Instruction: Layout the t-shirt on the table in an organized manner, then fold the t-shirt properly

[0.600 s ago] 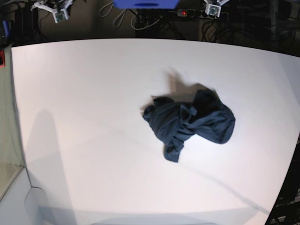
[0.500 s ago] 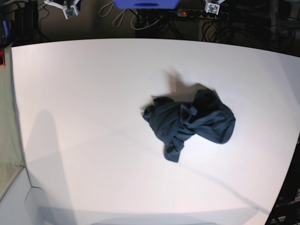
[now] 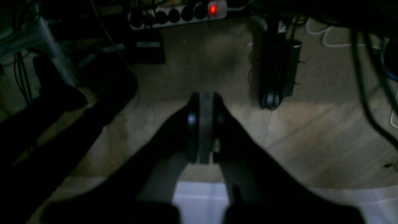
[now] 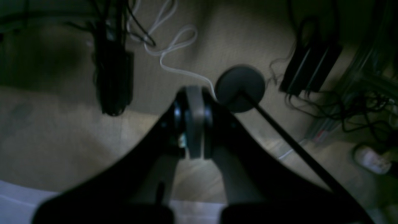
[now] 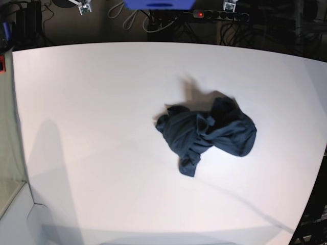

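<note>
T-shirt (image 5: pixel 207 135): crumpled in a heap, right of centre on the table (image 5: pixel 92 127).
Long axis: none readable while bunched.
Left gripper (image 3: pixel 202 124): jaws closed, empty, beyond the far edge.
Right gripper (image 4: pixel 193 119): likewise.
Nearer arm: left, judged.

Floor clutter beyond the far edge, dim and blurry.
Power strip (image 3: pixel 178 12) with a lit red switch, white looped cable (image 4: pixel 174 46), round black disc base (image 4: pixel 240 88) with a thin rod, tangled dark cables (image 4: pixel 351 105), blue object (image 5: pixel 159 4) top centre, wood-tone floor (image 3: pixel 311 137).
</note>
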Controlling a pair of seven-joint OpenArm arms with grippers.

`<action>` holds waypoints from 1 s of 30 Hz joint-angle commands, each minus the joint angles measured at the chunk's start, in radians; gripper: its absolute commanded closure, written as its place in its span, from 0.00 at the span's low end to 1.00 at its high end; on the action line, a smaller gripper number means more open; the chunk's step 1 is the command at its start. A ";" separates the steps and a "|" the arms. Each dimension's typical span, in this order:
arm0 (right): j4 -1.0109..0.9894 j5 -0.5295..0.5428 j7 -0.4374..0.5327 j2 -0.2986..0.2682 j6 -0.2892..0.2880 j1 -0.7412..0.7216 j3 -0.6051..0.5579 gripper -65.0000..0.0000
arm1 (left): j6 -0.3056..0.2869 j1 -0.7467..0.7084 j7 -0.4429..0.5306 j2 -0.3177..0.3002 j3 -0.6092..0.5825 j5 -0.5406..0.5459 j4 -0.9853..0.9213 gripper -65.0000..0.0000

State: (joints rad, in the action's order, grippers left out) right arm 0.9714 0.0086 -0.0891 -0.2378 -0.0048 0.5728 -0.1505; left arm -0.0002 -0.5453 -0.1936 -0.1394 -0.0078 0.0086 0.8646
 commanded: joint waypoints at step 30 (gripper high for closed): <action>-0.790 -0.002 0.259 0.111 -0.001 -0.386 0.002 0.94 | 0.004 0.342 0.081 0.065 0.009 0.000 -0.589 1.00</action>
State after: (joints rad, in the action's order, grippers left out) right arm 0.1825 0.0051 0.1627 -0.1200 -0.0036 0.1802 -0.1509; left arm 0.0002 -0.1993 -0.1146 -0.0696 -0.0006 0.0059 0.2745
